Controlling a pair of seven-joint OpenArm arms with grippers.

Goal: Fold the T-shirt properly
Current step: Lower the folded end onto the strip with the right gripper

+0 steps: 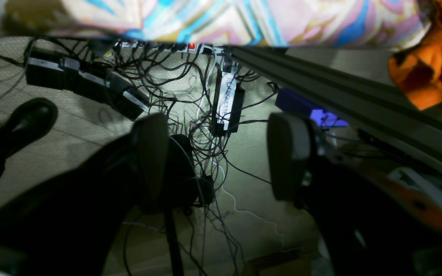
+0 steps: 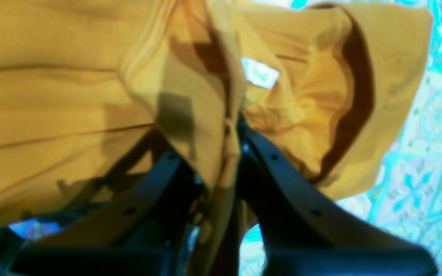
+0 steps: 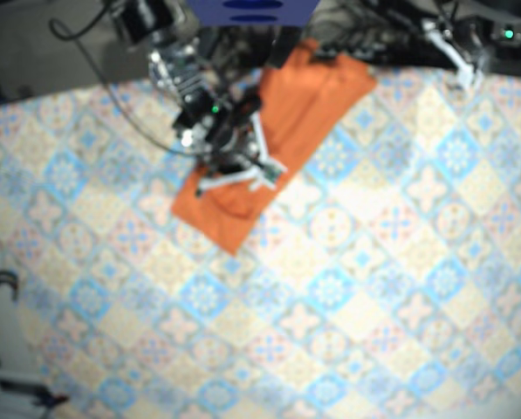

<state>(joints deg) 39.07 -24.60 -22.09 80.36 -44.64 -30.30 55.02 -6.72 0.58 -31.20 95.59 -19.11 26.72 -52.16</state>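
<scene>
The orange T-shirt (image 3: 317,96) lies on the patterned tablecloth (image 3: 347,288) in the upper middle of the base view. It makes a long slanted strip, from beyond the top edge of the table down towards the left. The upper end hangs over the table's edge. The lower end is more bunched, and the right arm (image 3: 186,78) stands over this part.

In the right wrist view, the right pincer (image 2: 231,145) is closed on a fold of the T-shirt. The two dark fingers (image 2: 282,172) come together in the middle of the frame, and a ridge of yellow-orange cloth is squeezed between them. The cloth hangs down past the fingers towards the bottom edge. A small white label (image 2: 261,73) shows just above the pinched place. To its right an opening of the shirt gapes, with a dark inside. The tablecloth is visible along the right edge of this frame.

The left arm (image 3: 456,52) is in the upper right corner of the base view, at the table's edge and well apart from the T-shirt. In the left wrist view, the left pincer (image 1: 221,157) is wide apart and holds nothing. Between its fingers (image 1: 152,153) one sees the floor, with many tangled black cables (image 1: 190,96) and a black power adapter (image 1: 226,103). A black shoe (image 1: 29,119) is at the left. The tablecloth runs along the top edge, a grey metal rail (image 1: 340,88) crosses at the right, and a piece of the T-shirt hangs in the upper right corner.
</scene>
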